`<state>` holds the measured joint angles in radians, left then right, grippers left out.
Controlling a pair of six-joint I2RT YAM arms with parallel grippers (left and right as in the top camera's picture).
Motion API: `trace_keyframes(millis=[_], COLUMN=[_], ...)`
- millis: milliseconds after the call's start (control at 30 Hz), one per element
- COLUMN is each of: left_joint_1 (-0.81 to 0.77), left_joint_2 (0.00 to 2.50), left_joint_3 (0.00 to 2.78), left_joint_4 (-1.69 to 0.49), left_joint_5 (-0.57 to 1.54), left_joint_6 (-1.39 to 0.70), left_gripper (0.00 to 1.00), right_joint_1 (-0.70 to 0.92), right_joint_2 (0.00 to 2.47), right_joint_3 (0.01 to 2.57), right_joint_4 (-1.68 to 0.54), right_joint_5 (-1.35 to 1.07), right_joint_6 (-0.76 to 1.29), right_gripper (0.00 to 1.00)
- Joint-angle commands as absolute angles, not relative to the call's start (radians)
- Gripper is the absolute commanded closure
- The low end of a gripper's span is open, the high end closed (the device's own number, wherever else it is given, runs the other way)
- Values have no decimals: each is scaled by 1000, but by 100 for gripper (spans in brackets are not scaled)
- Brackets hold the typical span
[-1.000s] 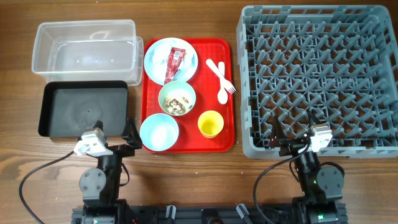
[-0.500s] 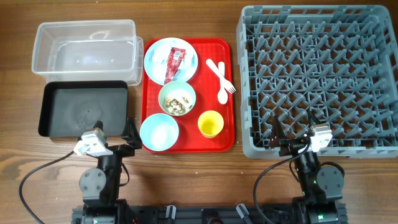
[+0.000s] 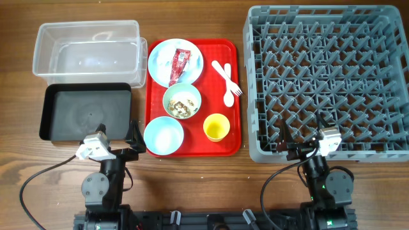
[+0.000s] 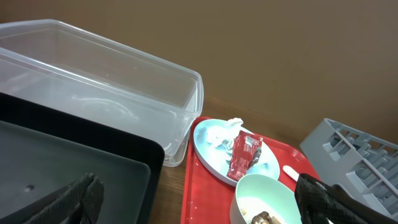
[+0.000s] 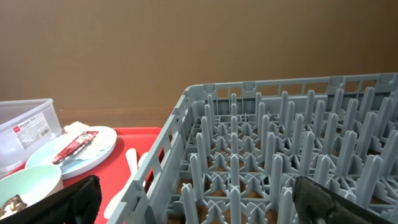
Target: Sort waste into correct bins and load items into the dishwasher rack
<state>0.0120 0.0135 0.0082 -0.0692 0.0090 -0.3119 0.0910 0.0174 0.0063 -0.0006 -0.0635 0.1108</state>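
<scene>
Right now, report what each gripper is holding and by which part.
Nothing is held. The left gripper and the right gripper both stand open with nothing between their fingers.

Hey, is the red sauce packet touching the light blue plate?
Touching. The overhead view shows the red sauce packet lying on the light blue plate, inside its rim.
</scene>
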Motion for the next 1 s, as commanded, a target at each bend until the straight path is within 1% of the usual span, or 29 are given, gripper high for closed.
trace_keyframes(millis=[0, 767, 967], left_joint_1=[6, 6, 6], left_joint_2=[3, 3, 5], left_joint_3=[6, 6, 6], left_joint_4=[-76, -76, -76], left_joint_5=[25, 27, 32], left_joint_6=[-295, -296, -295], left_gripper=[0, 0, 0], right_joint_1=[94, 94, 94], right_joint_2=[18, 18, 18], right_joint_3=[5, 5, 5], right_joint_4=[3, 5, 49], right_joint_5=[-72, -72, -92], right_joint_6=[105, 108, 109], right_gripper=[0, 0, 0])
